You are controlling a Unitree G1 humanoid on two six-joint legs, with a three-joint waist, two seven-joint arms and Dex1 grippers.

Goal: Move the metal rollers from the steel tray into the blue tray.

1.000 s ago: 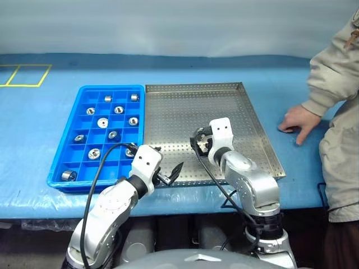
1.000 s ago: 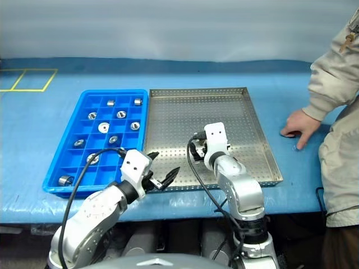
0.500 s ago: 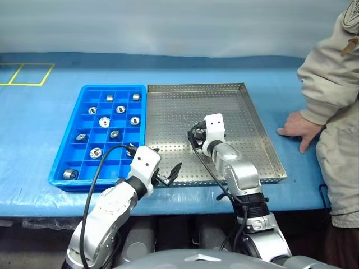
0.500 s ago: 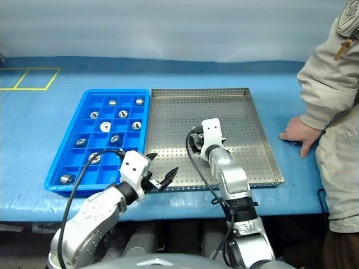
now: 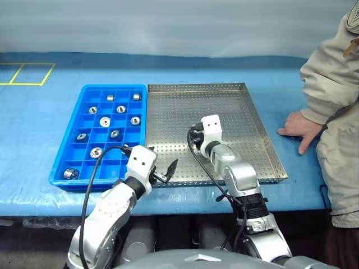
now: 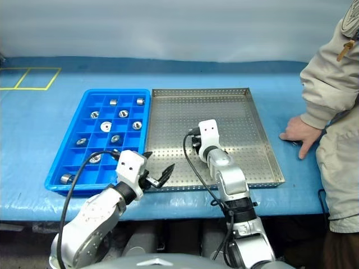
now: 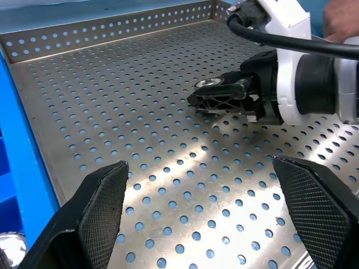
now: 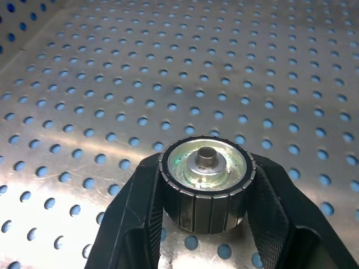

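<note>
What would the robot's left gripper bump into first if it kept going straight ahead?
Probably the right gripper, shut on a metal roller in the steel tray. The left gripper points roughly at it, though depth is uncertain.

I can read no text, label, brand or number anywhere on my screens, on trays, rollers or table.

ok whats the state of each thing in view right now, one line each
right gripper: shut on a roller, low over the steel tray floor
left gripper: open, holding nothing, near the steel tray's front left corner
steel tray: no loose rollers visible on it
blue tray: several rollers sitting in separate compartments, many compartments free
person's hand: resting flat on the table beside the steel tray
</note>
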